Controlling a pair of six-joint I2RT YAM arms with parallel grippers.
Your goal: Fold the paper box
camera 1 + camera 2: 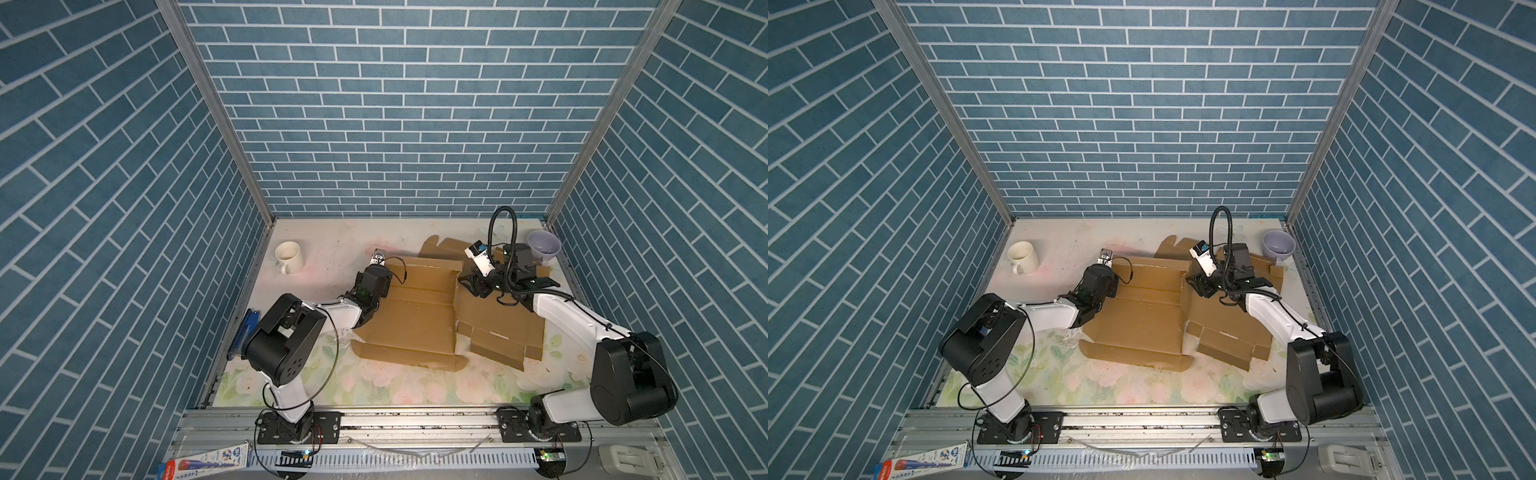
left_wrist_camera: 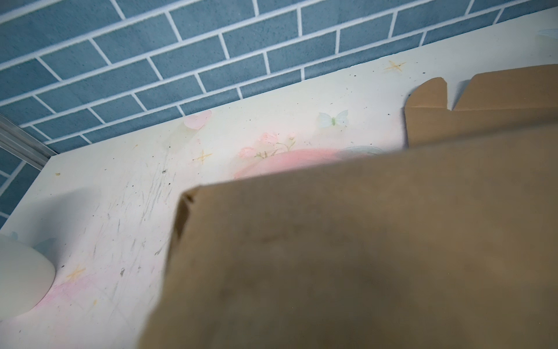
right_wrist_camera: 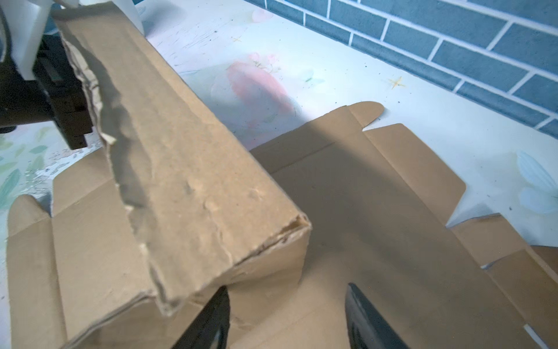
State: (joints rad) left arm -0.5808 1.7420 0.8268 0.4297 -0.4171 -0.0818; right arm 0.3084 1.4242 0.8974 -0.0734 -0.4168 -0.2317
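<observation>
Our paper box (image 1: pixel 415 320) lies on the bench (image 1: pixel 332 253), one wall (image 3: pixel 181 145) raised. It is light, creased card with a ragged edge, so we judge it best pinched near a fold. The left claw (image 3: pixel 72 127) is closed at that wall's end, grip unclear. The right claw (image 3: pixel 287 305) gapes, empty. We see no print on the card.

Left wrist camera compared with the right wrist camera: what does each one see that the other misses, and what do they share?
Only the left wrist view shows the metal corner post where two walls meet; no pincer shows in it. Only the right wrist view shows the right pincer, open, the raised flap with its torn edge, and the left pincer beside that flap's far end. Both show the cardboard box, the flowery table and the blue brick wall.
</observation>
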